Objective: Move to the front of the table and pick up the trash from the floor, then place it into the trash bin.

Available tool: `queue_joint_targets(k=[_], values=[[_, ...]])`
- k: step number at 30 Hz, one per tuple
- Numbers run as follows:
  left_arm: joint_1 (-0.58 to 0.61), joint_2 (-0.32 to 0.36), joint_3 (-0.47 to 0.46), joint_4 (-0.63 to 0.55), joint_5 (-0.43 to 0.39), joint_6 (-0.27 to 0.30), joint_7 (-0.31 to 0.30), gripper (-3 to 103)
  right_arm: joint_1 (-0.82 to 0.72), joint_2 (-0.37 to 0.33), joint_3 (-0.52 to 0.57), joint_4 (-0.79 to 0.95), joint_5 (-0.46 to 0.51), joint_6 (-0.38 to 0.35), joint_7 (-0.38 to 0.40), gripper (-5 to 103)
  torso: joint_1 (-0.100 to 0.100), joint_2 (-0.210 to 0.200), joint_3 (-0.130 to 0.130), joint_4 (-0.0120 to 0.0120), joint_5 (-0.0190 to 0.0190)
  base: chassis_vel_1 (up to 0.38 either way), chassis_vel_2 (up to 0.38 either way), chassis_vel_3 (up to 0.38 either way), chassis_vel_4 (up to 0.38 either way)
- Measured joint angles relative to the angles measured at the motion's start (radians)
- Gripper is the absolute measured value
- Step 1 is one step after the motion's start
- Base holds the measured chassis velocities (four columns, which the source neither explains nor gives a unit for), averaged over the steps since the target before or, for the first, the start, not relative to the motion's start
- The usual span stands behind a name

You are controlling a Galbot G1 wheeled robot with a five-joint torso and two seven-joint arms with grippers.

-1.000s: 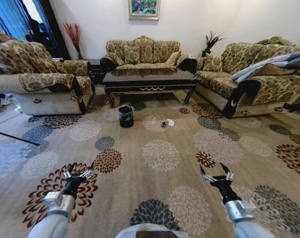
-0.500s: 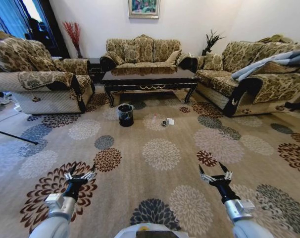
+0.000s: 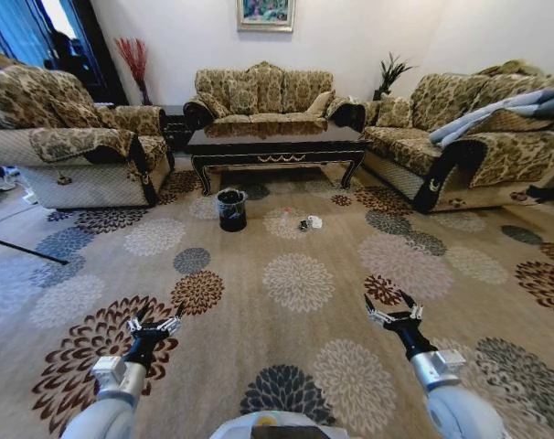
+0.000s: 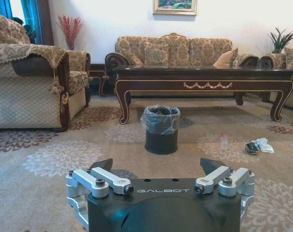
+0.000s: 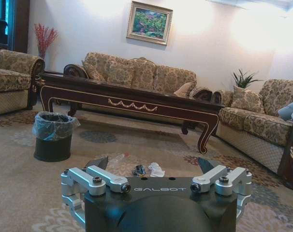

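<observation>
The dark glossy table (image 3: 275, 139) stands at the far side of the patterned floor (image 3: 295, 366). In front of it is the black trash bin (image 3: 231, 209) with its plastic liner. To the bin's right lies the trash (image 3: 307, 223): crumpled white paper, a dark scrap and a pale little bottle (image 3: 285, 218). My left gripper (image 3: 160, 313) and right gripper (image 3: 387, 302) hover low in front of me, both open and holding nothing, far short of the trash. The left wrist view shows the bin (image 4: 161, 129) and the paper (image 4: 263, 145). The right wrist view shows the paper (image 5: 156, 169) past my open fingers.
Patterned sofas ring the table: one on the left (image 3: 76, 151), one behind (image 3: 263, 91), one on the right (image 3: 460, 146). A thin dark rod (image 3: 26, 249) lies on the carpet at the left. Open carpet stretches between me and the bin.
The whole head view has shifted a little, so the camera has moved. Both grippers stay open and held out in front. Trash and bin lie as before.
</observation>
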Motion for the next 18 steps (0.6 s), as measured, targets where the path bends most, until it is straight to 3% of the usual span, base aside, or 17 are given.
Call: queue_joint_targets(k=[18], values=[[-0.003, 0.0, -0.001, 0.002, -0.001, 0.002, -0.004, 100, -0.014, 0.01, 0.008, 0.004, -0.01, 0.002, -0.002, 100, -0.018, -0.07, -0.053, -0.0002, -0.0001, 0.0, 0.0, 0.0, 0.0]])
